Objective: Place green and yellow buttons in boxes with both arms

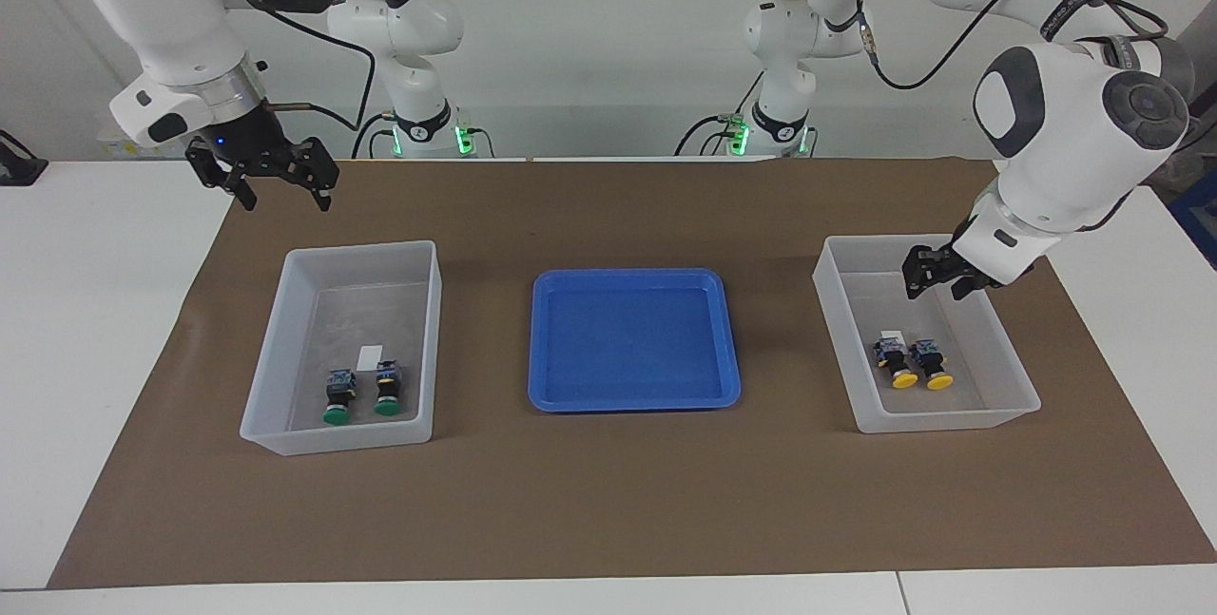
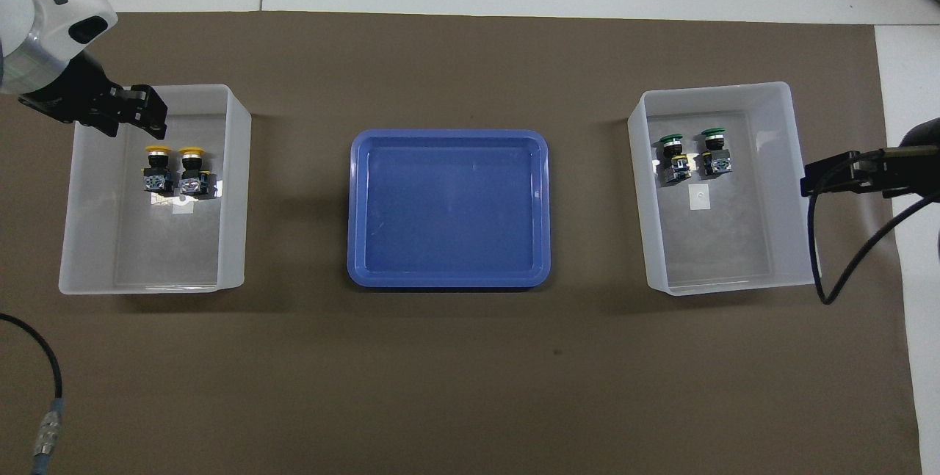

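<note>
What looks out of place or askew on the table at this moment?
Nothing stands out: two yellow buttons lie in one box, two green buttons in the other box; blue tray sits square between them.

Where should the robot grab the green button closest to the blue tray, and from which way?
Probably by its black body, coming straight down from above. That green button lies on its side in the box with tall walls, cap pointing away from the robots. Its twin lies close beside it, so the fingers have little room there.
</note>
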